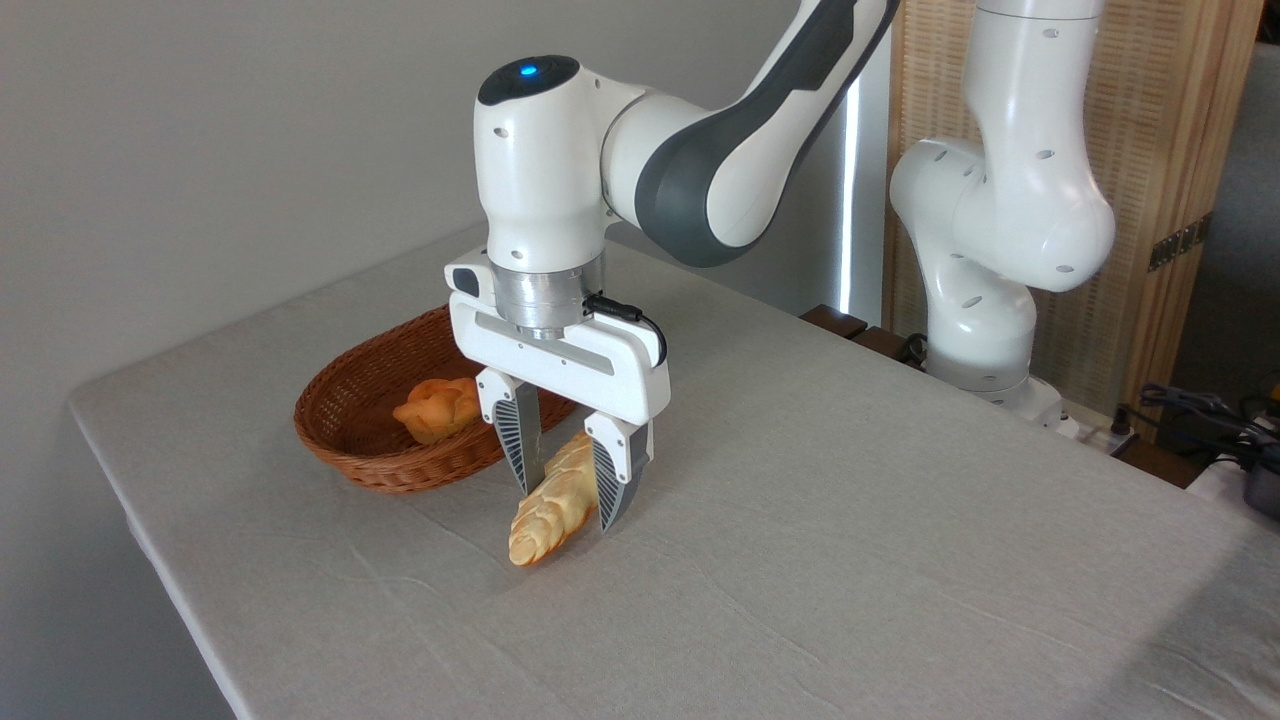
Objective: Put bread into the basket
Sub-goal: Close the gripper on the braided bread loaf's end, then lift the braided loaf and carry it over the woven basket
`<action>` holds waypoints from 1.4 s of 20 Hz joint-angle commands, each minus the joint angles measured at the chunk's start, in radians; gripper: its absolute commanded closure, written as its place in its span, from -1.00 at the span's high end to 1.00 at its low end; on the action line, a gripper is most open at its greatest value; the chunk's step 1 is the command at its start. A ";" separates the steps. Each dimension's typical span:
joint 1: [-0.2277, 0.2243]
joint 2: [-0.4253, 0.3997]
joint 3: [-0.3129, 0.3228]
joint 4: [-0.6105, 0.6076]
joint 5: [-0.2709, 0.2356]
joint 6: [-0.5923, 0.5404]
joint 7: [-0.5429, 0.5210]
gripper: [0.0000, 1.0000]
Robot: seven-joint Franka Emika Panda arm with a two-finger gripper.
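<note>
I see gripper point(565, 490) straddling bread point(550, 502) mid-length, contact unclear — light, crusty, probably crushable; basket point(345, 400) just beside, near surface's left edge.

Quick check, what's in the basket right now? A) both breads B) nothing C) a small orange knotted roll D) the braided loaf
C: only the small orange knotted roll lies in the wicker basket; the braided loaf is outside it, between the fingers of the gripper over the table.

lab-like room: robot arm point(700, 150), cables point(1200, 410)
</note>
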 commanded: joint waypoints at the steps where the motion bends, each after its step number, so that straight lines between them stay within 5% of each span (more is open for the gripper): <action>1: -0.013 -0.016 0.008 -0.023 0.003 0.025 0.009 -0.42; 19: -0.013 -0.029 0.006 -0.017 0.005 0.010 0.010 -0.39; 28: -0.013 -0.097 -0.006 0.185 -0.032 -0.226 0.006 -0.38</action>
